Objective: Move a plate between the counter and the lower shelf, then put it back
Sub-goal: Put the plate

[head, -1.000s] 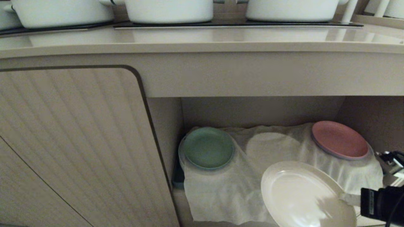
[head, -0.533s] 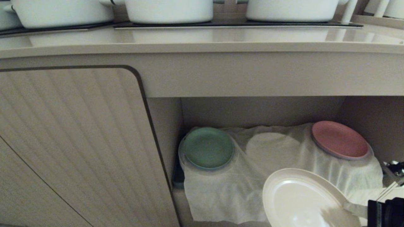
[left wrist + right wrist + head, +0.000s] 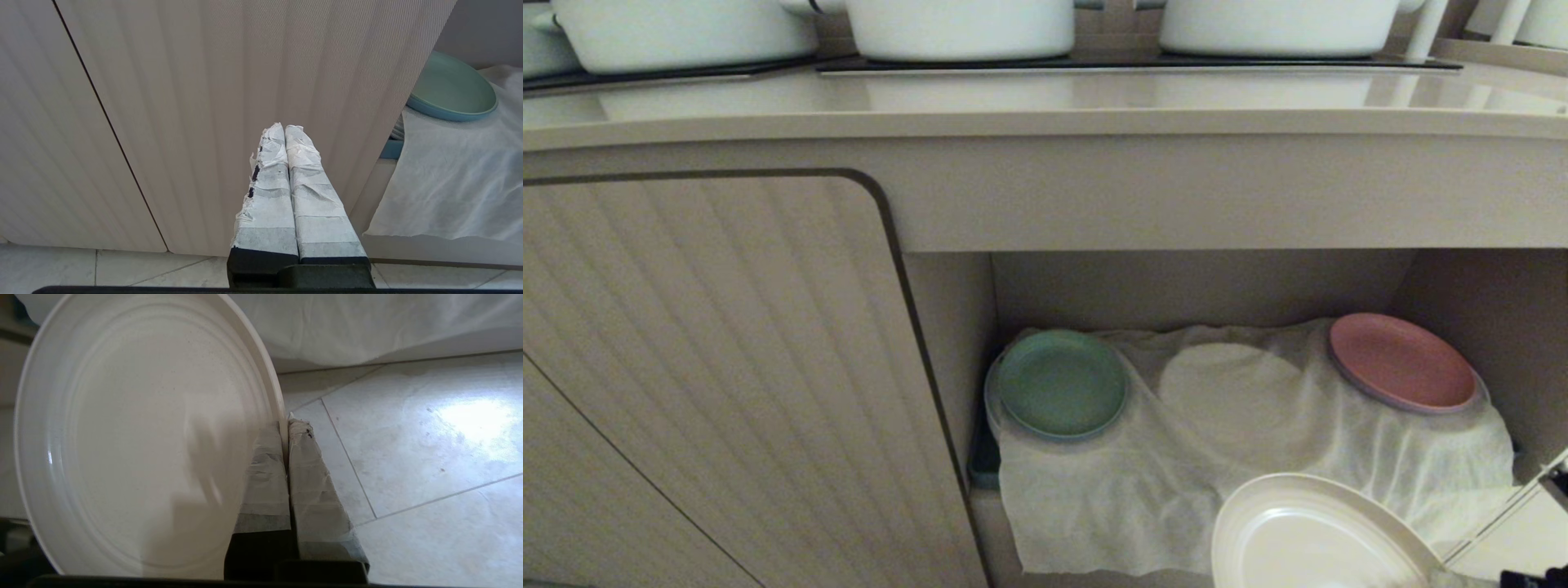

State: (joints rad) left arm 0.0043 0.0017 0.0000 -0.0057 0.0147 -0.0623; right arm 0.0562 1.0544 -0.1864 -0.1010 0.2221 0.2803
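Under the desk [image 3: 1045, 122], the lower shelf [image 3: 1201, 286] stands open, lined with a wrinkled white cloth [image 3: 1143, 490] that rises in round mounds. On the left mound sits a green plate [image 3: 1062, 382]; on the right mound, toward the back, a pink plate [image 3: 1401, 362]; the middle mound carries nothing on top. At the front of the shelf opening, low and to the right, the cream plate [image 3: 1319, 539] is tilted on edge, clear of the cloth, its rim pinched between the taped jaws of the right gripper [image 3: 287, 422], with tiled floor [image 3: 429, 457] beyond it. Three white pots [image 3: 960, 24] stand on the black hob panels [image 3: 1135, 61] at the back of the desk. Beside the ribbed cabinet door [image 3: 204, 102], the left gripper [image 3: 284, 127] hangs idle, jaws pressed together on nothing.
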